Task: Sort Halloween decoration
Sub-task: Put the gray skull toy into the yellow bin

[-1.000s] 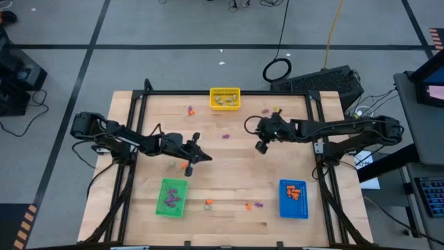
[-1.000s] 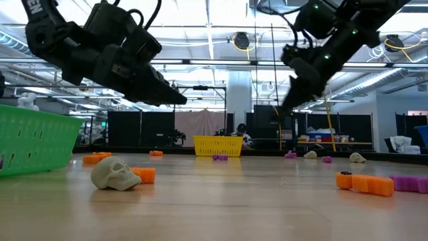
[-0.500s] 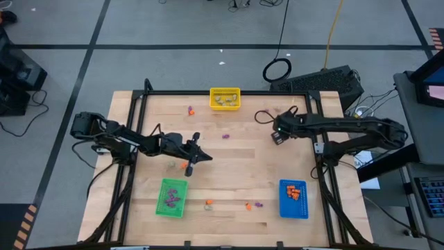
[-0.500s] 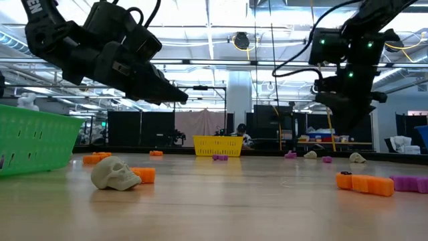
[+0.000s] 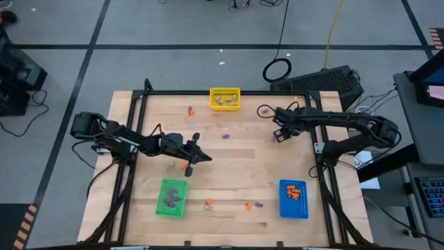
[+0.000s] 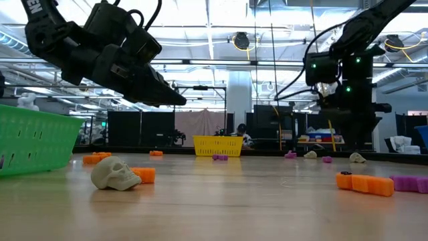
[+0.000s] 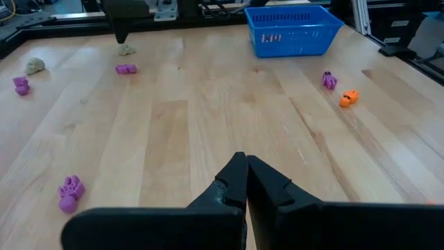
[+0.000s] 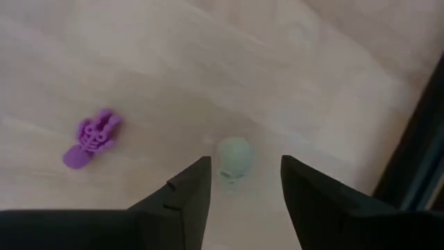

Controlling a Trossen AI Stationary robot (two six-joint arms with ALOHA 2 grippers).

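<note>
The Halloween decoration lies scattered on the wooden table (image 5: 236, 173) as tiny trinkets. My right gripper (image 8: 243, 173) is open and points down near the far right. Its fingers stand on either side of a pale skull (image 8: 232, 158) that rests on the wood, and they do not touch it. A purple trinket (image 8: 90, 137) lies beside it. My left gripper (image 7: 243, 167) is shut, holds nothing, and hovers left of centre (image 5: 207, 157). Another pale skull (image 6: 115, 173) and an orange piece (image 6: 144, 175) lie below it.
A yellow bin (image 5: 225, 98) stands at the far edge, a green bin (image 5: 172, 197) near left and a blue bin (image 5: 293, 198) near right. Orange (image 6: 364, 183) and purple (image 6: 408, 182) trinkets lie near the front. Black frame rails (image 5: 316, 118) run along the table's sides.
My right gripper has swung from the table's middle toward the far right, turned to point straight down, and come lower over the pale skull there. My left arm has kept still.
</note>
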